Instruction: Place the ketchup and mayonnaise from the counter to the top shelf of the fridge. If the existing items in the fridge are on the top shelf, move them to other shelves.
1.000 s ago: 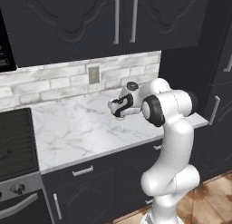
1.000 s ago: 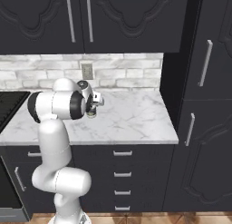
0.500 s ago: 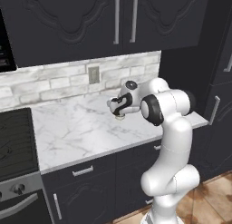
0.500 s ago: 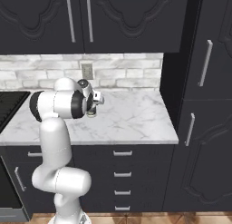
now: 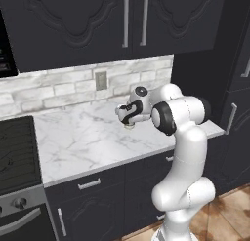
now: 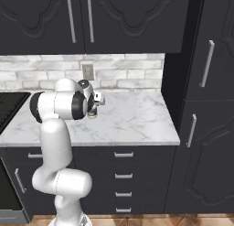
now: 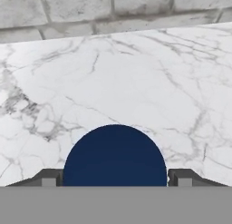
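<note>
The mayonnaise [image 7: 115,155] sits right under my hand: in the hand view its dark blue lid fills the space between the two fingertips [image 7: 49,178], one on each side, with a sliver of gap showing at each. From the base views I can barely make out the jar's pale body [image 5: 129,126] below the gripper [image 5: 128,122], standing on the counter [image 5: 88,142] toward the back, near the brick wall and below the outlet [image 5: 101,80].

The gripper [image 7: 115,178] brackets the lid with its jaws apart; I judge they are not pressing on it, so I call it open, not gripping.

So I'm in the grasp step for the jar. Next I'd squeeze until both pads bear on the lid or the jar's shoulder, then lift straight up before swinging anywhere. A round lid can slip if the pads land off centre, so I want them square across it.

Room is decent: bare marble lies all around the jar, with the wall behind it and the counter's front edge well away. Overhead, the dark cupboards [image 6: 82,19] limit how high I can lift. To the right, the counter ends against the tall dark cabinet [image 6: 201,106].
</note>
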